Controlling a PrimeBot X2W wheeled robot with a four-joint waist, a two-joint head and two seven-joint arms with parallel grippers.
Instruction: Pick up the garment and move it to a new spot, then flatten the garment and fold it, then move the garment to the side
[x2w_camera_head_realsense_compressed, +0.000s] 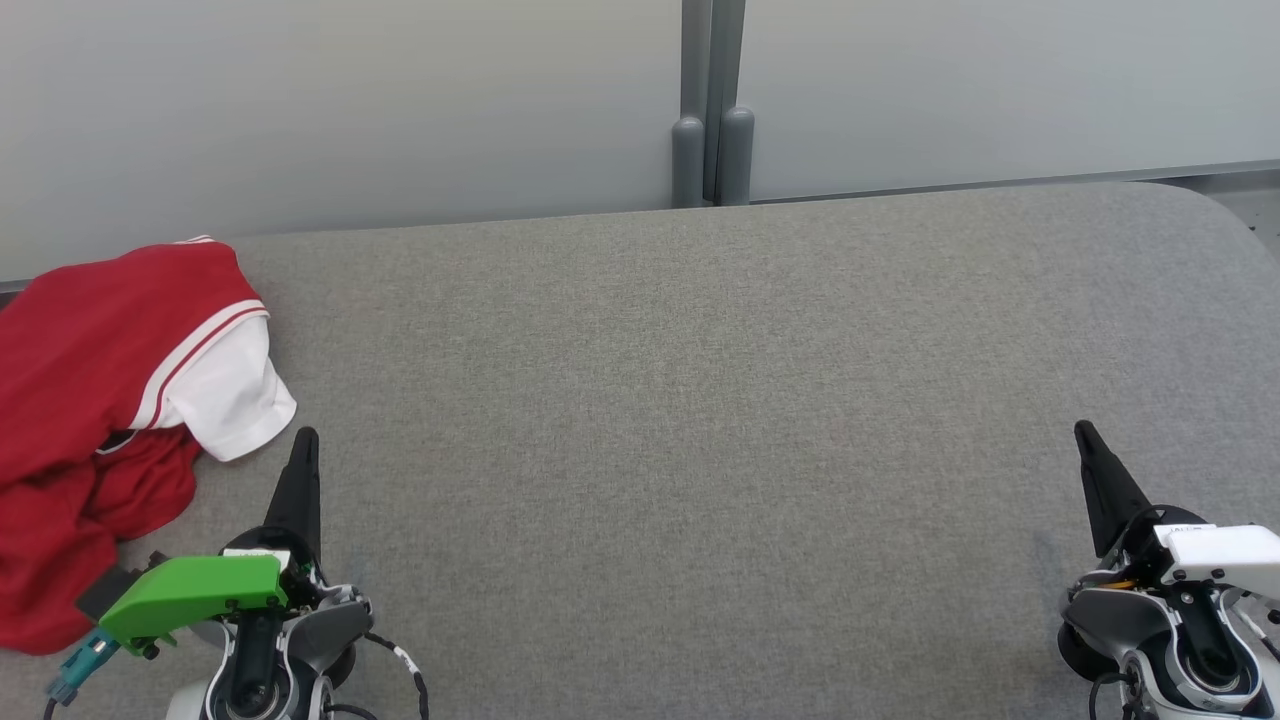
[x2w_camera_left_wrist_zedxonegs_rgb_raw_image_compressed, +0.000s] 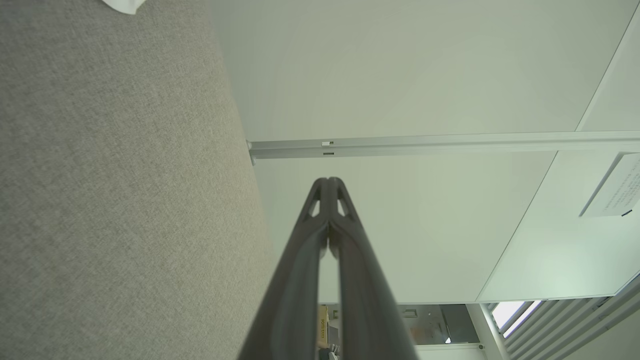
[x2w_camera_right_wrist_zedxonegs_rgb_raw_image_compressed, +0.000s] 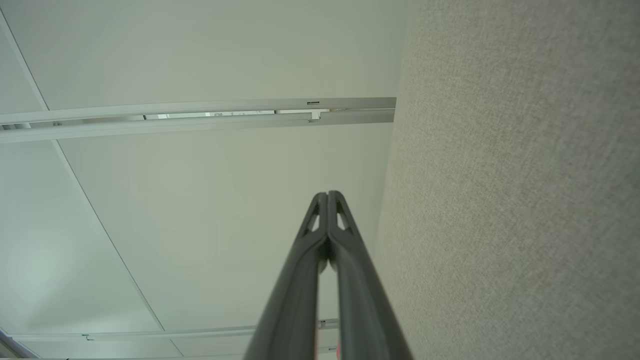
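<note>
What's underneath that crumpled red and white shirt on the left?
The shirt lies on the grey cloth-covered table, which is bare beside it. A white sleeve pokes out from the red folds. Anything else beneath the heap is covered, so I cannot tell.

Closed left claw (x2w_camera_head_realsense_compressed: 305, 440), closed right claw (x2w_camera_head_realsense_compressed: 1084, 432)

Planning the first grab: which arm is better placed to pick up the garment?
Left, probably. The left claw sits shut beside the crumpled garment; the right claw is far across the table.
</note>
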